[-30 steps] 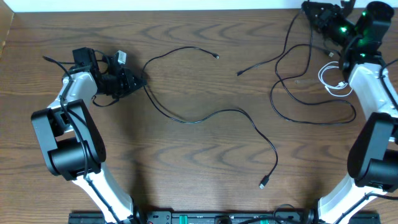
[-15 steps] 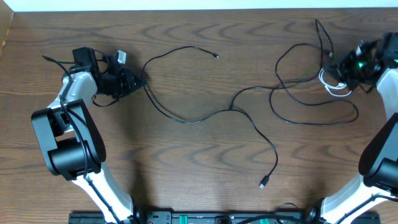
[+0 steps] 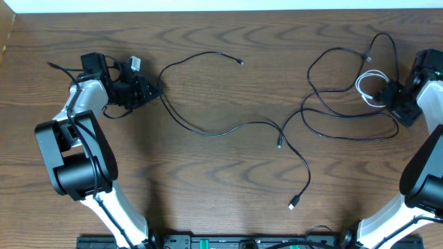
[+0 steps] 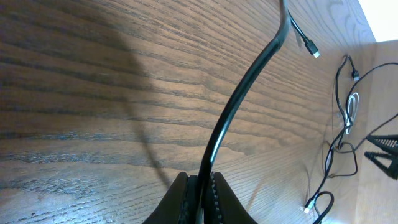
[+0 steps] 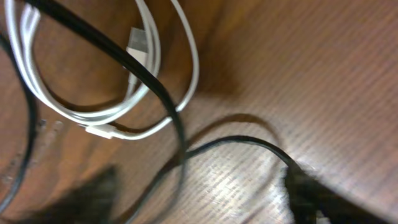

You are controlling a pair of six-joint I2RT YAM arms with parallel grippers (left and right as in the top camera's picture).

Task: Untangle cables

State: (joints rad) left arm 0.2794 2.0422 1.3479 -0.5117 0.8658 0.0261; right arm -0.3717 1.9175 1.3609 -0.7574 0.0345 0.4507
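Note:
My left gripper [image 3: 155,90] [image 4: 200,194] is shut on one long black cable [image 3: 221,133] [image 4: 249,81] at the table's left. That cable loops to a plug [image 3: 241,63] and trails to another plug [image 3: 292,204] near the front. A second black cable [image 3: 346,135] lies in loose loops at the right, its free end [image 3: 279,143] crossing the first near the middle. The white cable [image 3: 368,84] [image 5: 124,93] is coiled at the far right with a black strand [image 5: 152,84] over it. My right gripper [image 3: 390,97] [image 5: 199,199] hovers open just beside the coil, holding nothing.
The brown wooden table [image 3: 208,194] ends at a pale strip along the back edge [image 3: 208,5]. Both arm bases stand along the front edge, left [image 3: 76,166] and right [image 3: 419,173]. The right arm's fingers are blurred in its wrist view.
The right gripper came down from the far right corner toward the white coil and opened, letting go of the second black cable. That cable's loops settled, and its free end slid toward the middle.

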